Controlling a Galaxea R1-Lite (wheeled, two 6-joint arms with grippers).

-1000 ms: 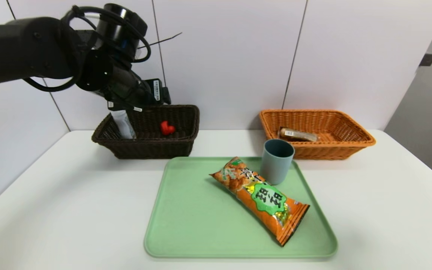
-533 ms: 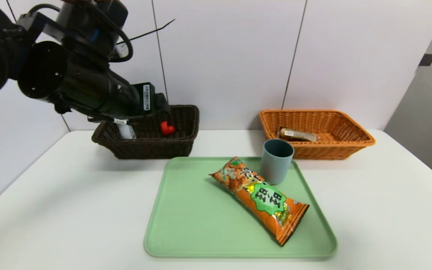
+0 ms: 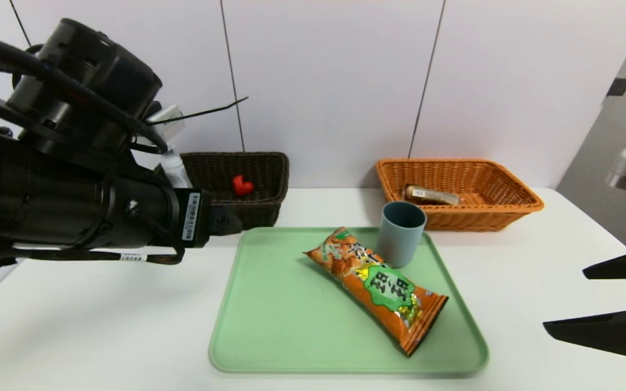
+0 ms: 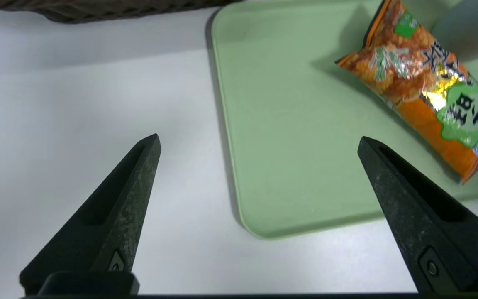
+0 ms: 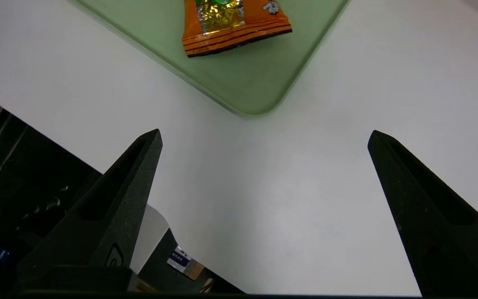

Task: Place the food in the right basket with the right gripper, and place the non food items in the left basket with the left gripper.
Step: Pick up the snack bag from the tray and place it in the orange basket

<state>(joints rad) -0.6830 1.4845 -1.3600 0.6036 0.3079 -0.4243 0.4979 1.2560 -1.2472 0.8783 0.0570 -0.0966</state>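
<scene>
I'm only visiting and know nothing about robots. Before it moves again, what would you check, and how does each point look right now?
1. Right gripper jaws open and empty: ok.
2. Left gripper jaws open and empty: ok.
3. Snack bag lies flat on the green tray, nothing on top of it: ok.
4. Blue-grey cup stands upright on the tray close beside the bag; it could get bumped: not ok.
5. Orange basket has room, holding only a small wrapped bar: ok.
6. Dark brown basket has room for the cup: cannot tell, the left arm hides part of it.
</scene>
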